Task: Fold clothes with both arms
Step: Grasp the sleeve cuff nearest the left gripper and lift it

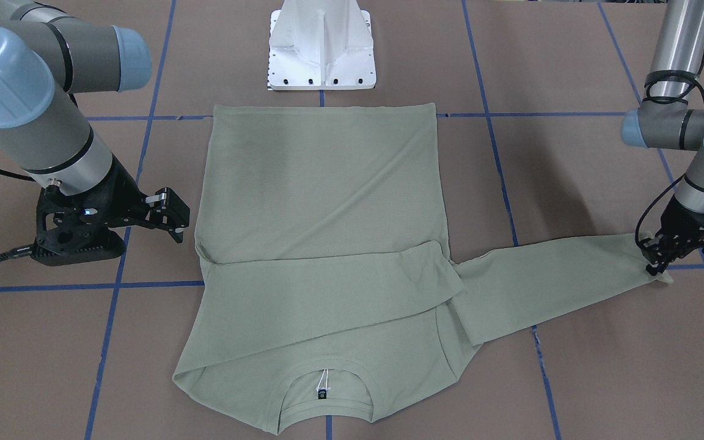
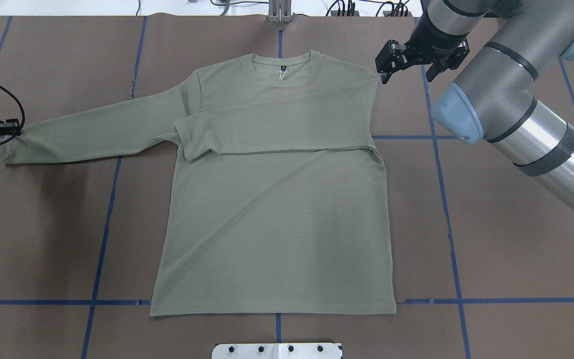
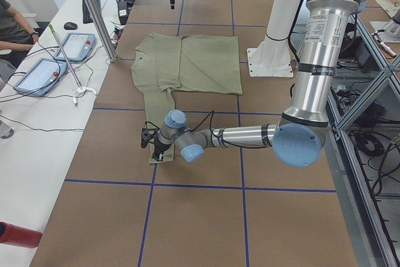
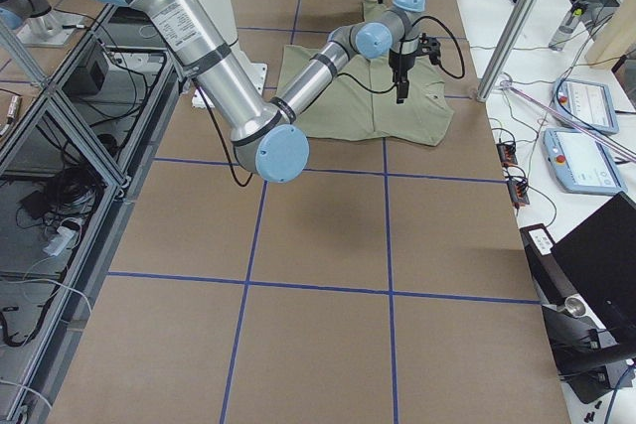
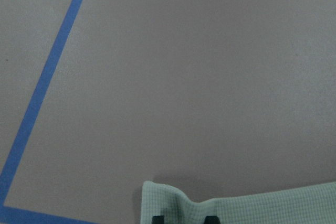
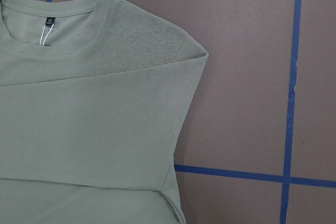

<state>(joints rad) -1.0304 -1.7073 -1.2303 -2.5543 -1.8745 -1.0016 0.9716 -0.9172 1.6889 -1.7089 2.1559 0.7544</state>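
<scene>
Shirt [image 2: 272, 224]: pale sage-green, lying flat on the brown table [image 2: 491, 224] straight out from the white pedestal [image 1: 321, 55]. The hem is the edge nearest the pedestal, just short of it.
Collar [image 2: 282, 62]: at the shirt's end farthest from the pedestal, with the small black label [image 1: 322, 394] showing inside the neck.
Right sleeve [image 2: 277, 132]: folded across the chest, lying on top of the body, on the side of the body away from the pedestal.
Left sleeve [image 2: 92, 132]: stretched straight out, well off to the pedestal's left.
Left gripper [image 1: 654, 269]: far to the pedestal's left, down at table level on the sleeve's cuff [image 5: 173, 203]. Its fingertips [image 5: 211, 218] are closing on the cloth, which bunches up between them.
Right gripper [image 2: 405, 75]: out to the pedestal's right and farther from it than the hem, just beside the shirt's shoulder. Its fingers are spread wide, holding nothing and clear of the cloth.
Blue tape lines [image 2: 446, 199]: they grid the table on both sides of the pedestal.
</scene>
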